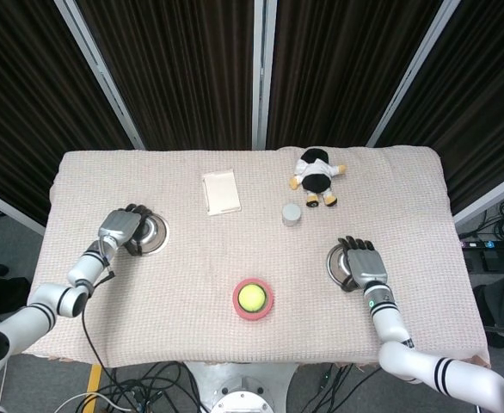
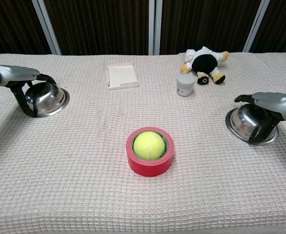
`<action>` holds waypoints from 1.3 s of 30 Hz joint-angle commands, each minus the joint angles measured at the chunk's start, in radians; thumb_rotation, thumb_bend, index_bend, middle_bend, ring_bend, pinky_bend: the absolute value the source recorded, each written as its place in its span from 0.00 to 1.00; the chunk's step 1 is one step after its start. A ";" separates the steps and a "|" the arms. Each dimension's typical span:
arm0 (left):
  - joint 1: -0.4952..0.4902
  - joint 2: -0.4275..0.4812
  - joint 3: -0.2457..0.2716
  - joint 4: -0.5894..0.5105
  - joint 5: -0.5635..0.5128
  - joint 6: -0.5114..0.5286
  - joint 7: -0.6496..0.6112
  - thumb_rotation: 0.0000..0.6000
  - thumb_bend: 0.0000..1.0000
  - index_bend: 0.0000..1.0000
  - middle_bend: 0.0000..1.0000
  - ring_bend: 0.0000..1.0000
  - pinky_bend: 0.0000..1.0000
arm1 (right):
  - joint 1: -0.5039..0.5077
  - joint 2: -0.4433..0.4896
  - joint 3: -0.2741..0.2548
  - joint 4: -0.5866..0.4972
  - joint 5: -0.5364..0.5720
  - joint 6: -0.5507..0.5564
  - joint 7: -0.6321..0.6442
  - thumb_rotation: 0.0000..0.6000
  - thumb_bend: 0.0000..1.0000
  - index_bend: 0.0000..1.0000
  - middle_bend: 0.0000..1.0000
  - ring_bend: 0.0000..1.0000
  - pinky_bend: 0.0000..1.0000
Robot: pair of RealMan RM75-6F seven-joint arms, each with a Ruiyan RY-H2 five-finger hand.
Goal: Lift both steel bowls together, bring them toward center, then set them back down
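While no writing reads, hands (image 2: 28,80) (image 2: 265,105) cup bowls (image 2: 48,97) (image 2: 248,124).

Two bowls at opposite sides of the table (image 1: 192,335), a ball in the middle.

One bowl (image 2: 46,99) sits near the left edge under the left robot hand (image 1: 125,229); the other bowl (image 2: 249,126) sits near the right edge under the right robot hand (image 1: 362,263). A ball (image 2: 149,145) rests inside a tape roll (image 2: 150,163) near the front edge. Toward the back edge lie a pad (image 1: 221,192), a small jar (image 1: 292,213) and a stuffed toy (image 1: 317,175) behind it.
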 commanded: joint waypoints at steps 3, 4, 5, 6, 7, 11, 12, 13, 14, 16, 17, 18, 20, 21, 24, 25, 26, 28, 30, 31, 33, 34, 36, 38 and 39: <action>-0.002 -0.012 0.005 0.021 0.010 0.001 -0.019 1.00 0.14 0.20 0.12 0.04 0.27 | 0.010 -0.006 -0.007 0.008 -0.006 0.010 0.011 1.00 0.09 0.03 0.04 0.00 0.10; -0.001 -0.014 0.004 0.023 0.012 0.004 -0.025 1.00 0.14 0.21 0.13 0.05 0.28 | 0.012 -0.007 -0.009 0.009 -0.007 0.013 0.012 1.00 0.10 0.05 0.05 0.01 0.12; -0.001 -0.016 0.004 0.024 0.015 0.008 -0.030 1.00 0.15 0.23 0.15 0.07 0.30 | 0.013 -0.009 -0.011 0.010 -0.008 0.017 0.013 1.00 0.10 0.07 0.07 0.02 0.14; 0.001 -0.017 0.004 0.023 0.021 0.018 -0.038 1.00 0.16 0.24 0.16 0.08 0.31 | 0.014 -0.012 -0.014 0.012 -0.011 0.023 0.015 1.00 0.10 0.10 0.09 0.04 0.16; 0.002 -0.016 0.003 0.020 0.026 0.026 -0.044 1.00 0.16 0.26 0.18 0.10 0.33 | 0.015 -0.013 -0.015 0.014 -0.013 0.027 0.016 1.00 0.10 0.12 0.10 0.05 0.17; 0.011 -0.007 0.003 -0.003 0.050 0.074 -0.068 1.00 0.17 0.31 0.23 0.17 0.39 | 0.015 -0.021 -0.024 0.019 -0.020 0.049 0.021 1.00 0.10 0.16 0.13 0.08 0.20; 0.015 -0.007 0.002 -0.007 0.054 0.091 -0.072 1.00 0.18 0.33 0.25 0.19 0.41 | 0.014 -0.023 -0.024 0.020 -0.024 0.054 0.024 1.00 0.11 0.17 0.14 0.08 0.20; 0.019 -0.007 0.000 -0.010 0.058 0.109 -0.077 1.00 0.19 0.35 0.28 0.21 0.43 | 0.013 -0.026 -0.025 0.023 -0.029 0.062 0.028 1.00 0.11 0.19 0.14 0.08 0.20; 0.024 -0.008 -0.003 -0.014 0.061 0.127 -0.084 1.00 0.20 0.36 0.29 0.23 0.44 | 0.010 -0.029 -0.025 0.025 -0.038 0.071 0.034 1.00 0.12 0.21 0.15 0.09 0.21; 0.035 -0.006 -0.009 -0.028 0.066 0.163 -0.107 1.00 0.21 0.39 0.33 0.27 0.47 | 0.002 -0.036 -0.025 0.027 -0.065 0.093 0.055 1.00 0.12 0.24 0.17 0.11 0.22; 0.040 -0.001 -0.012 -0.038 0.068 0.174 -0.119 1.00 0.22 0.40 0.34 0.27 0.47 | -0.003 -0.037 -0.024 0.027 -0.077 0.102 0.066 1.00 0.12 0.25 0.18 0.12 0.23; 0.047 0.007 -0.016 -0.057 0.070 0.190 -0.137 1.00 0.22 0.40 0.34 0.28 0.48 | -0.009 -0.035 -0.023 0.023 -0.094 0.113 0.082 1.00 0.12 0.26 0.18 0.12 0.23; 0.062 0.023 -0.025 -0.093 0.073 0.225 -0.171 1.00 0.22 0.40 0.34 0.28 0.48 | -0.022 -0.027 -0.021 0.011 -0.121 0.131 0.109 1.00 0.12 0.27 0.20 0.13 0.24; 0.077 0.034 -0.031 -0.123 0.074 0.255 -0.199 1.00 0.22 0.40 0.34 0.28 0.48 | -0.033 -0.021 -0.017 0.002 -0.143 0.147 0.133 1.00 0.12 0.28 0.21 0.14 0.24; 0.112 0.062 -0.043 -0.203 0.082 0.319 -0.273 1.00 0.22 0.40 0.34 0.28 0.48 | -0.063 -0.006 -0.006 -0.015 -0.211 0.183 0.219 1.00 0.13 0.32 0.24 0.17 0.27; 0.122 0.071 -0.044 -0.227 0.084 0.333 -0.295 1.00 0.22 0.41 0.35 0.28 0.48 | -0.071 -0.001 -0.003 -0.018 -0.230 0.190 0.246 1.00 0.14 0.34 0.25 0.18 0.28; 0.131 0.080 -0.045 -0.251 0.086 0.344 -0.317 1.00 0.22 0.41 0.35 0.28 0.48 | -0.079 0.004 -0.001 -0.021 -0.247 0.195 0.271 1.00 0.14 0.35 0.26 0.19 0.29; 0.151 0.102 -0.048 -0.305 0.089 0.368 -0.361 1.00 0.22 0.40 0.36 0.29 0.48 | -0.096 0.016 0.005 -0.032 -0.286 0.208 0.326 1.00 0.15 0.36 0.27 0.20 0.30; 0.169 0.126 -0.054 -0.360 0.088 0.390 -0.404 1.00 0.22 0.40 0.36 0.29 0.48 | -0.113 0.029 0.013 -0.046 -0.334 0.228 0.388 1.00 0.15 0.36 0.27 0.21 0.31; 0.176 0.135 -0.059 -0.385 0.087 0.401 -0.424 1.00 0.22 0.40 0.36 0.29 0.48 | -0.121 0.034 0.018 -0.052 -0.361 0.239 0.423 1.00 0.15 0.37 0.27 0.21 0.31; 0.194 0.152 -0.073 -0.441 0.082 0.428 -0.472 1.00 0.22 0.39 0.36 0.29 0.48 | -0.141 0.039 0.033 -0.060 -0.438 0.276 0.531 1.00 0.14 0.37 0.28 0.21 0.32; 0.200 0.157 -0.079 -0.463 0.080 0.439 -0.491 1.00 0.22 0.39 0.36 0.29 0.48 | -0.149 0.038 0.041 -0.059 -0.474 0.294 0.587 1.00 0.15 0.37 0.28 0.22 0.32; 0.212 0.165 -0.092 -0.508 0.076 0.463 -0.523 1.00 0.22 0.39 0.36 0.29 0.48 | -0.161 0.028 0.062 -0.044 -0.559 0.338 0.726 1.00 0.14 0.38 0.29 0.23 0.33; 0.221 0.163 -0.103 -0.545 0.069 0.485 -0.540 1.00 0.22 0.39 0.36 0.29 0.48 | -0.164 0.009 0.082 -0.020 -0.620 0.376 0.845 1.00 0.15 0.38 0.29 0.23 0.33; 0.227 0.159 -0.109 -0.569 0.063 0.499 -0.548 1.00 0.22 0.39 0.36 0.29 0.48 | -0.163 -0.010 0.097 -0.001 -0.653 0.401 0.921 1.00 0.15 0.38 0.29 0.23 0.33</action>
